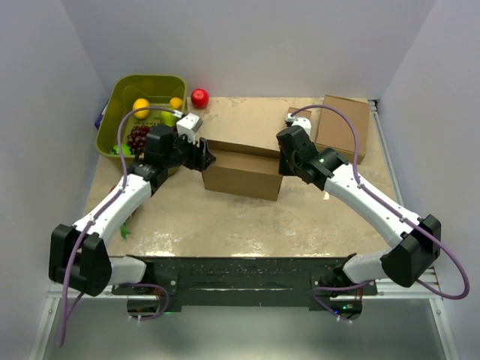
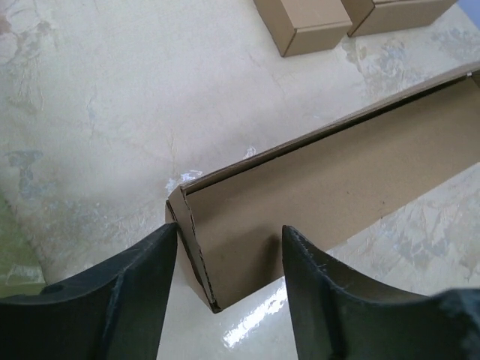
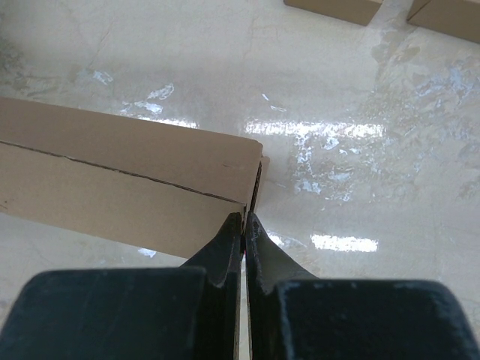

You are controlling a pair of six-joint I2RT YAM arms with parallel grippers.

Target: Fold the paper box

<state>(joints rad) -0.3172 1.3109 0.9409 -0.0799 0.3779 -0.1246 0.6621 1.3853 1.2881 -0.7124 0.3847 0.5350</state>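
Between the two arms, near the middle of the table [image 1: 225, 225], sits the paper box [image 1: 244, 176]. It is partly folded, its long front wall upright and facing the arm bases, with a paler cardboard panel stretching away behind it. In the left wrist view, the box [image 2: 322, 187] shows a long standing wall and a short end flap turned in at the near corner.

At that left end, the left end effector [image 1: 206, 157] is spread wide [image 2: 229, 247]. One finger [image 2: 142, 277] is just outside the corner and the other [image 2: 322, 292] is over the inner side of the wall, so the end flap stands between them. Neither finger presses on the cardboard.

At the opposite end, the right end effector [image 1: 283, 154] has its fingers pressed together [image 3: 244, 225] on the thin cardboard between them. Their tips meet the vertical corner edge of the box [image 3: 112, 180].

Farther out, two smaller brown boxes [image 1: 343, 127] lie at the far right of the table. A green basket [image 1: 111, 112] holding fruit [image 1: 141, 107] sits at the far left corner, with a red apple [image 1: 199, 97] just beside it.
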